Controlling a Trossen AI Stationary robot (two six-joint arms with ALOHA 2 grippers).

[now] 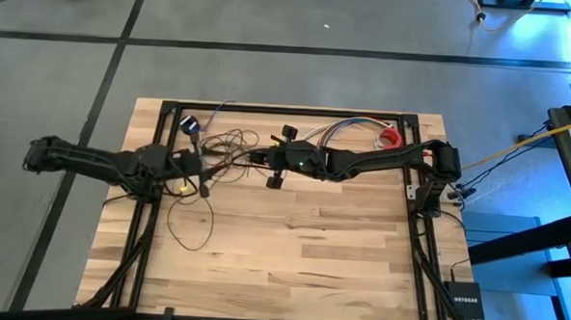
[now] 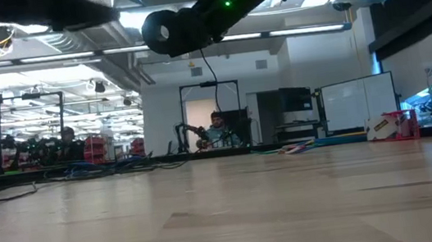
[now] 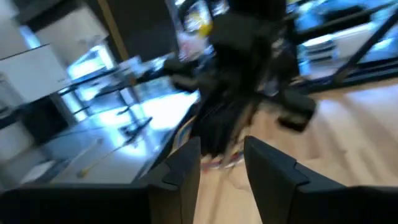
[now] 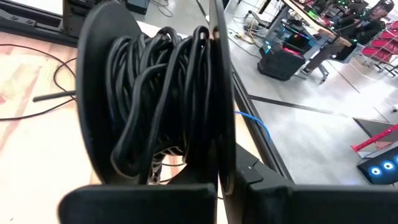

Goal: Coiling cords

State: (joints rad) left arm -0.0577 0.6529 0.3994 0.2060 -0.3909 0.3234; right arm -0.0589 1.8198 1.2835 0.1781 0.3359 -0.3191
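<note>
The cords are a thin dark wire. Part of it lies in loose loops on the wooden table, and part is wound on a black two-flanged spool. My right gripper reaches from the table's right side to the far middle and is shut on that spool. The spool hangs high above the tabletop in the low view. My left gripper stands open at the left, close to the loops, with nothing between its fingers. My right gripper pinches one thin flange of the spool between its two fingers, and the disc's edge runs down into the shut jaws. The fingers come about level from the table's right side. The spool is lifted clear of the table, and cord trails from it to the loops.
A bundle of multicoloured wires and a red roll lie at the far right of the table. A yellow cable runs off to the right. A black box sits near the right front corner. A person sits in the room beyond.
</note>
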